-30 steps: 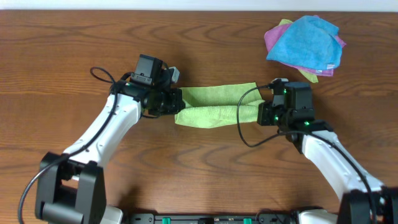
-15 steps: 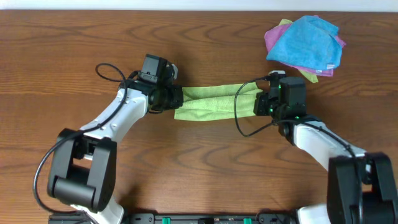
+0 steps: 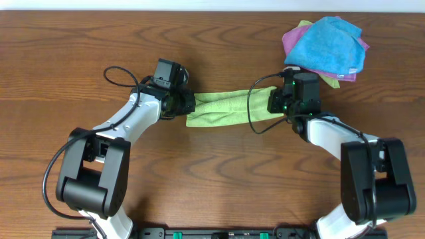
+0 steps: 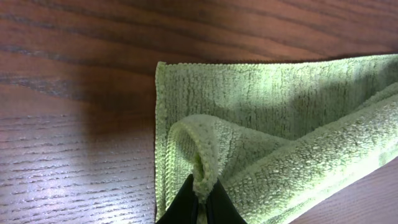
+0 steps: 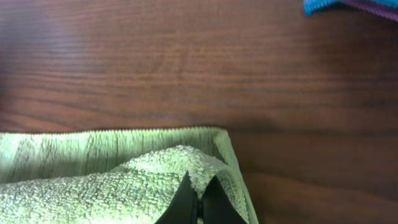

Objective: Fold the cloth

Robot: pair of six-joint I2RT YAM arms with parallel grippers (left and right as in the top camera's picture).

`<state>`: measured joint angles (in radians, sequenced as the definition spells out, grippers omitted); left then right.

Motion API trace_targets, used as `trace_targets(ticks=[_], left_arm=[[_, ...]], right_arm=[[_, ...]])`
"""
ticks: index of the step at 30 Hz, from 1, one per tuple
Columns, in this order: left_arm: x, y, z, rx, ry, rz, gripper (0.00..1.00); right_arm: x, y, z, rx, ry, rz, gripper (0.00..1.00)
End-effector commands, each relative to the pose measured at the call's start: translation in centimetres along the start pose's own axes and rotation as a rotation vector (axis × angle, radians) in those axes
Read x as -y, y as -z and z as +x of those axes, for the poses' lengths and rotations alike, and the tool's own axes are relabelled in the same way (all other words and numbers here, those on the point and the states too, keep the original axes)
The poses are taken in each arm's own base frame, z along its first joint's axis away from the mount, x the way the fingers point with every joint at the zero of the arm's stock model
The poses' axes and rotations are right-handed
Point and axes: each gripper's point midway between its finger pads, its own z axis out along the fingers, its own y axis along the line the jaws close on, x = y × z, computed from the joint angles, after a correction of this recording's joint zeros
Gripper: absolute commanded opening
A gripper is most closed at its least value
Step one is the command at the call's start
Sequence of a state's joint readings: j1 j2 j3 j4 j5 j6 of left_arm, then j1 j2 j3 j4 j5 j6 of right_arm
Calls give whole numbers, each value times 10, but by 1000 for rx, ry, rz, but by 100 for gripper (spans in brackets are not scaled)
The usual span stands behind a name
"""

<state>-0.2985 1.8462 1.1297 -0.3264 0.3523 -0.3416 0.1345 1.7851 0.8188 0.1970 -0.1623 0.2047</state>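
The light olive-green cloth (image 3: 229, 108) lies stretched as a long band on the wooden table between the two arms. My left gripper (image 3: 188, 105) is shut on the cloth's left corner; the left wrist view shows the cloth (image 4: 280, 137) with a fold pinched in the fingertips (image 4: 201, 202) and carried over the lower layer. My right gripper (image 3: 272, 103) is shut on the right corner; the right wrist view shows the cloth (image 5: 93, 174) with the lifted corner pinched in the fingertips (image 5: 199, 199) near the far edge.
A pile of a bright blue cloth (image 3: 329, 43) on a purple cloth (image 3: 290, 41) lies at the back right, close to my right arm. Its blue edge shows in the right wrist view (image 5: 323, 6). Black cables loop beside both wrists.
Both grippers have moved away from me toward the table's far side, carrying the cloth's near edge over the far part. The band is narrower now.
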Motion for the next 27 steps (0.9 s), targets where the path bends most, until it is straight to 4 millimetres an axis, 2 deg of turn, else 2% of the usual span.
trace_targets(ticks=[1, 9, 10, 12, 13, 15, 16, 17, 18, 19, 23, 26, 27], left_arm=[[-9, -2, -4, 20, 7, -43, 6], [-21, -1, -11, 58, 5, -111, 6], [-22, 0, -11, 59, 5, -115, 10], [-22, 0, -11, 60, 5, -116, 18], [-22, 0, -11, 60, 5, -116, 29], [-23, 0, -11, 63, 5, -125, 61], [-25, 0, -12, 66, 6, -133, 64], [-26, 1, -13, 70, 6, -136, 74], [-27, 2, -14, 74, 10, -136, 93], [-28, 4, -16, 80, 13, -136, 98], [-27, 20, -27, 122, 22, -126, 96], [-17, 41, -37, 174, 12, -93, 96], [-12, 46, -39, 186, 7, -76, 99]], right_arm=[[5, -4, -14, 27, -9, 32, 1], [11, -10, 0, -14, -7, 53, 5], [13, -10, -1, -11, -8, 64, 8], [17, -9, -2, -4, -7, 91, 22], [19, -9, -3, -1, -7, 99, 28], [19, -9, -4, 1, -7, 98, 37], [18, -9, -5, 3, -7, 98, 40], [18, -8, -7, 9, -7, 96, 42], [16, -5, -12, 20, -6, 94, 44], [14, -1, -18, 36, -4, 91, 47], [7, 21, -38, 85, -3, 82, 50], [3, 39, -43, 87, -9, 82, 55], [2, 44, -44, 87, -24, 82, 56]])
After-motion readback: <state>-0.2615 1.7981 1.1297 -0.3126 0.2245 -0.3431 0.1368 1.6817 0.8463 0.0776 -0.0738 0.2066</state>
